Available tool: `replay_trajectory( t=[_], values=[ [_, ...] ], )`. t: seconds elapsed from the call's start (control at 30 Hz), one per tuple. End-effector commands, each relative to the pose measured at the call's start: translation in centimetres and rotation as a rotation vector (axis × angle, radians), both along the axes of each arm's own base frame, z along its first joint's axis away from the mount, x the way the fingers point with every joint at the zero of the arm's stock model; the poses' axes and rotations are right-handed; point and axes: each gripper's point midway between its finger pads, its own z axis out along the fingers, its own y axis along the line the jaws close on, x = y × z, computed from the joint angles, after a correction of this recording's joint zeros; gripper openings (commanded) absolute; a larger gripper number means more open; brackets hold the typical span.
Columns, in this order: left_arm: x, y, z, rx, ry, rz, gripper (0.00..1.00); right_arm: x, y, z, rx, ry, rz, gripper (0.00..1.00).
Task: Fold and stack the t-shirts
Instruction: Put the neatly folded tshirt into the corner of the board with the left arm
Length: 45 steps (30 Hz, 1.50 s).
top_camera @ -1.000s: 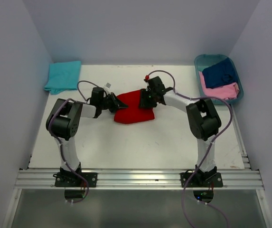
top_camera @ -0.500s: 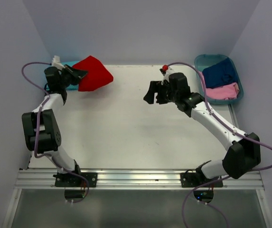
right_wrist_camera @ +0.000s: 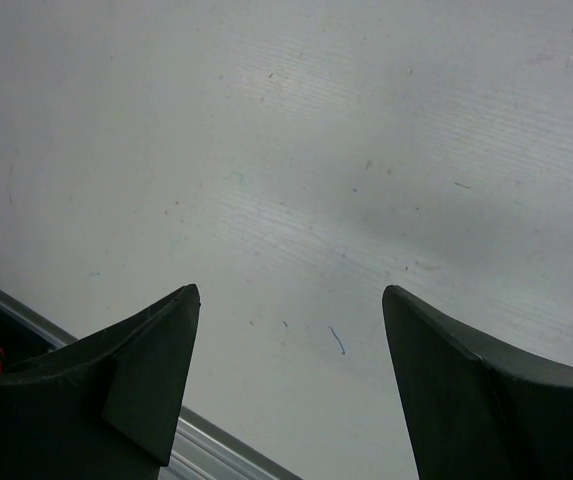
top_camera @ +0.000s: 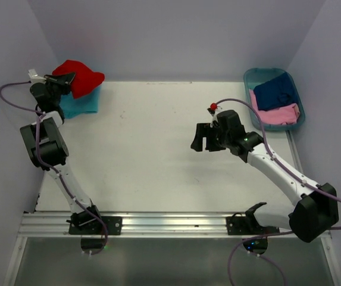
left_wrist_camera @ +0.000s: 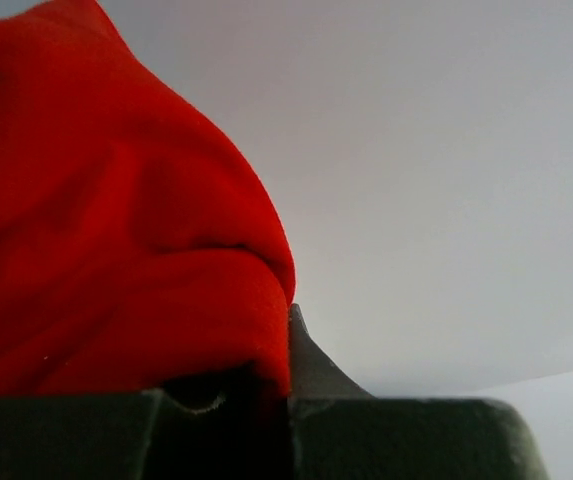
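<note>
The folded red t-shirt (top_camera: 80, 76) hangs in my left gripper (top_camera: 63, 82), held in the air over the folded turquoise t-shirt (top_camera: 81, 103) at the table's far left corner. In the left wrist view the red cloth (left_wrist_camera: 116, 230) fills the left side and is pinched between the jaws. My right gripper (top_camera: 199, 138) is open and empty, over bare table right of centre; the right wrist view shows its two fingers (right_wrist_camera: 156, 360) wide apart above the white surface. The navy t-shirt (top_camera: 275, 90) and the pink t-shirt (top_camera: 277, 113) lie in the basket.
The teal plastic basket (top_camera: 249, 77) stands at the far right corner. Grey walls close in the left, back and right sides. An aluminium rail (top_camera: 170, 223) runs along the near edge.
My left gripper carried the red t-shirt from the table's middle to the far left corner, above the turquoise one. My right gripper let go of it and drew back toward the right.
</note>
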Motion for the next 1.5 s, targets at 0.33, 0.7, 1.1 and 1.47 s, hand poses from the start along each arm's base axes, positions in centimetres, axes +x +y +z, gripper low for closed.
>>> replay_trajectory(
  t=[0.33,0.7,1.1,1.47],
  values=[
    [4.9,3.0,5.5,-0.09,-0.296,0.405,0.0,-1.8,-0.7,0.5,0.01,0.026,-0.015,0.77],
    [5.6,3.2,-9.0,-0.133,0.018,0.604,0.0,-2.7,-1.1,0.5,-0.003,0.043,-0.001,0.77],
    [5.3,3.1,-14.2,-0.101,0.127,0.594,0.0,-3.1,-0.9,-0.7,-0.003,0.081,0.0,0.75],
    [7.8,5.9,-3.2,0.021,-0.091,0.625,0.0,-2.9,-0.8,-1.2,-0.007,0.089,0.0,0.74]
  ],
)
